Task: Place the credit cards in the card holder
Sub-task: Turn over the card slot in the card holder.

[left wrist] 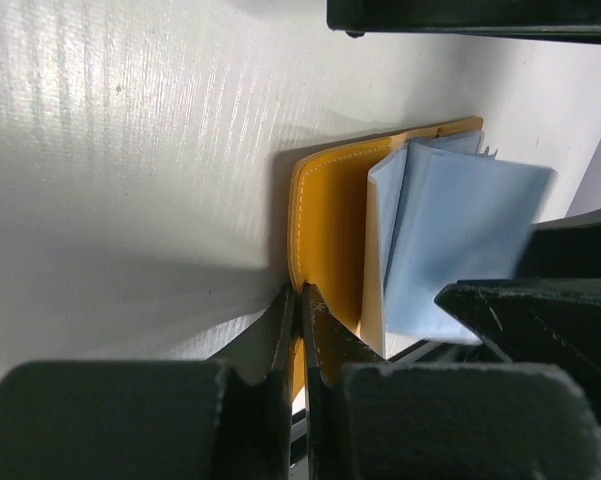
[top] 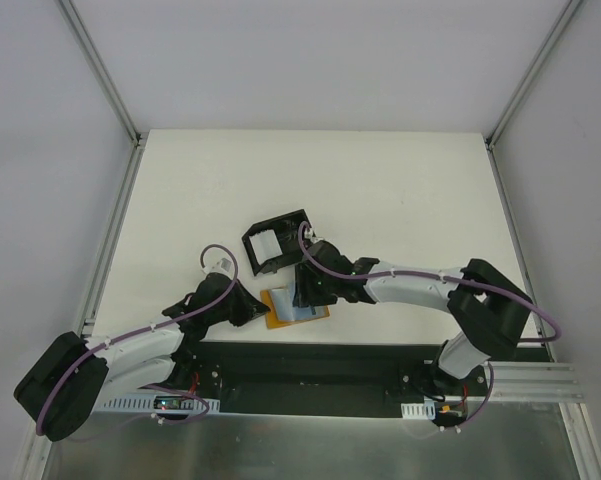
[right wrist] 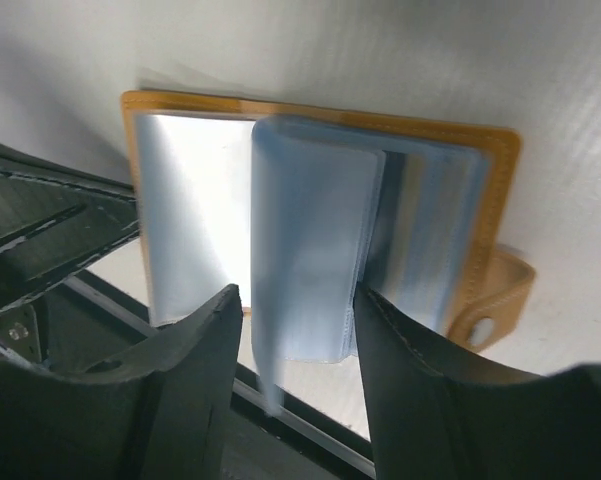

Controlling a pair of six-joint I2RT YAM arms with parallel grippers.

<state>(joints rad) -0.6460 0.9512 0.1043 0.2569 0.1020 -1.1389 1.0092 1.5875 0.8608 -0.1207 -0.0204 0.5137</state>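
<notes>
**Wallet pinned open, a sleeve leaf between the right jaws**

The left gripper [left wrist: 300, 300] is closed fully on the left edge of the orange wallet [left wrist: 325, 230]. We judge that it pins the wallet flat and open on the table [top: 380, 190], so the other arm can work inside it.

The right gripper [right wrist: 295, 300] stands over the wallet with its jaws about half apart, and a leaf of pale blue plastic sleeves [right wrist: 305, 220] rises between them. Both fingers are at the sides of this leaf. It is blurred, so we cannot tell whether they really clamp it.

We see no credit cards lying free; perhaps they sit in the sleeves. An open black box waits just beyond the wallet.
</notes>
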